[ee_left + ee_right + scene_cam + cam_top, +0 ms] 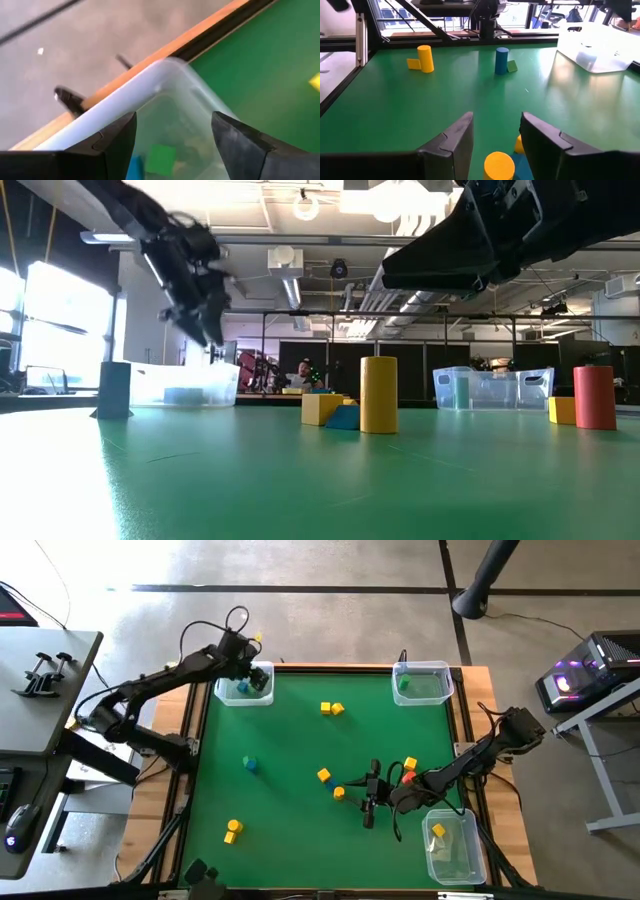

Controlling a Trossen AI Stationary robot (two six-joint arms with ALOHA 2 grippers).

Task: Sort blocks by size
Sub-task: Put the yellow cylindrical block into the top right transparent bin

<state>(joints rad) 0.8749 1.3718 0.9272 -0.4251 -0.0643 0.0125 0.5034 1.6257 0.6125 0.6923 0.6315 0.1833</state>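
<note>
Small blocks lie scattered on the green mat (300,740). My right gripper (496,131) is open well above the mat's near middle (360,795), and a yellow cylinder (498,166) stands below its fingers, untouched, with a blue block (524,165) beside it. More yellow blocks (324,776) lie just beyond. My left gripper (175,130) is open and empty above the far-left clear bin (243,687), which holds a green block (160,159) and a blue one (132,168).
A yellow pair (332,708) lies at the far middle, a blue and a green block (250,764) at the left, and yellow blocks (233,830) at the near left. Red and yellow blocks (408,770) lie under my right arm. Clear bins stand far right (422,682) and near right (450,845).
</note>
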